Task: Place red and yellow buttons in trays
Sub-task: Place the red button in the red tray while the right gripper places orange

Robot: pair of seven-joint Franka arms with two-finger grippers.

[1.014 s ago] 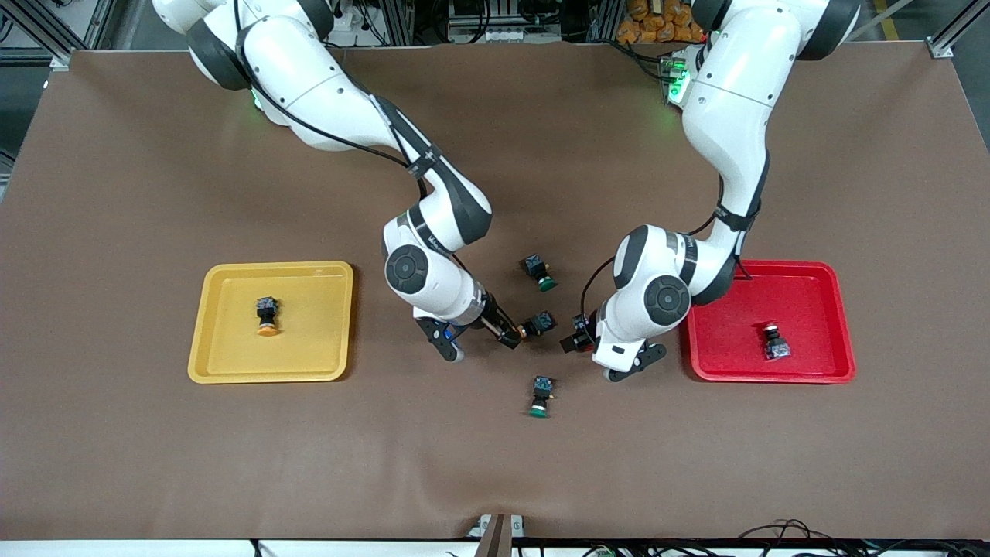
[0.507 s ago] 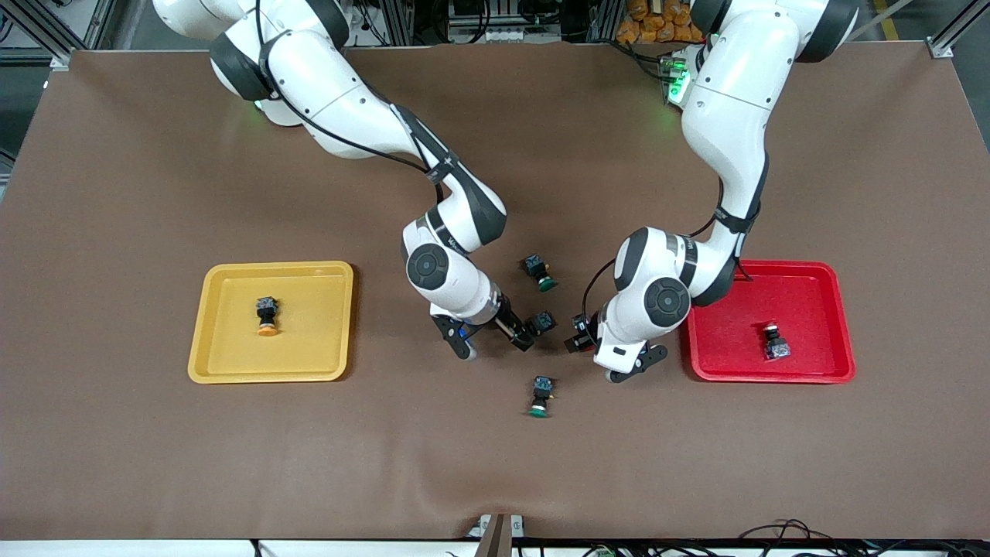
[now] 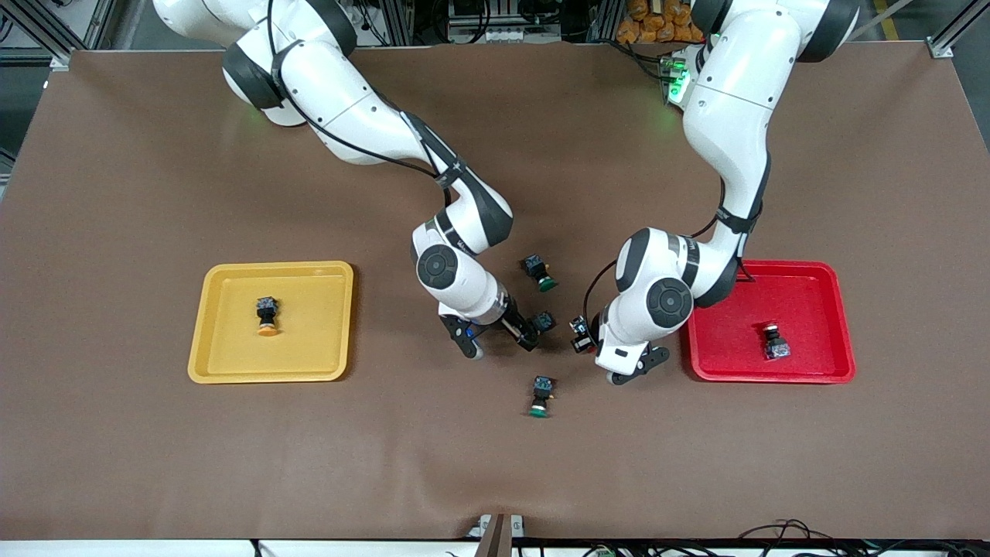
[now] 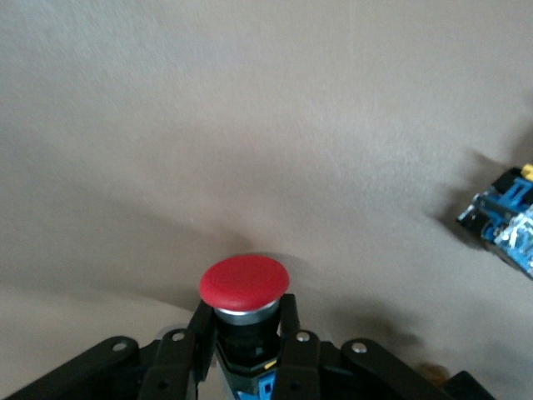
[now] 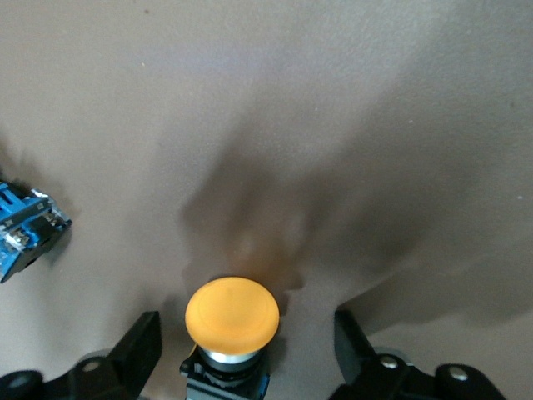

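Red-capped button [image 4: 243, 283] clamped in left pincer [image 4: 241, 321] (body half hidden); right pincer [image 5: 248, 337] agape around yellow-capped button [image 5: 231, 317].

Two green-capped switches [image 3: 539, 273] [image 3: 541, 394] on brown table [image 3: 155, 449]
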